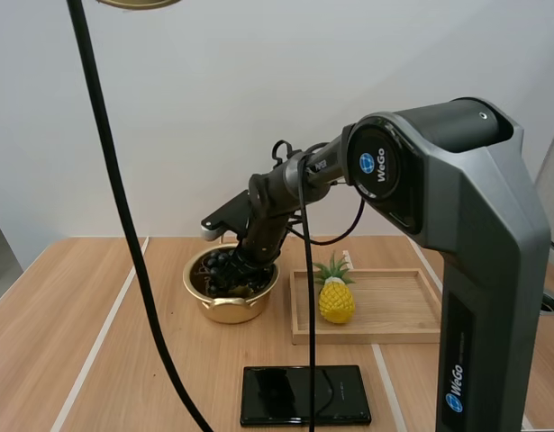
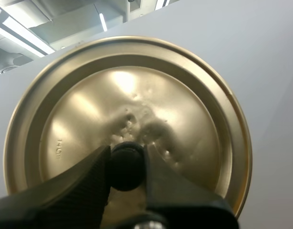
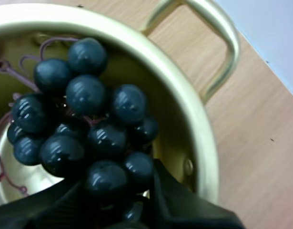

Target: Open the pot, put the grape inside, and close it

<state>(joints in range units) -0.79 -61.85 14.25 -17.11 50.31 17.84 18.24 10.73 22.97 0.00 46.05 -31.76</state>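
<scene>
step: seat grapes | right gripper (image 3: 120, 205) pinches bunch of grapes (image 3: 89, 119) inside gold pot (image 3: 203, 152), rim beside its fingertips | left gripper (image 2: 127, 164) clamps lid (image 2: 136, 95) by knob (image 2: 126, 174) | tip: release low, lift straight up clear of rim

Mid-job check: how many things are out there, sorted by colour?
Gold: 2, pot and lid
Dark blue: 1, grape bunch
Yellow: 1, pineapple
Wood: 1, tray
Black: 1, flat slab
Total: 6

The high view's top edge cuts off most of the lid (image 1: 137, 3).
</scene>
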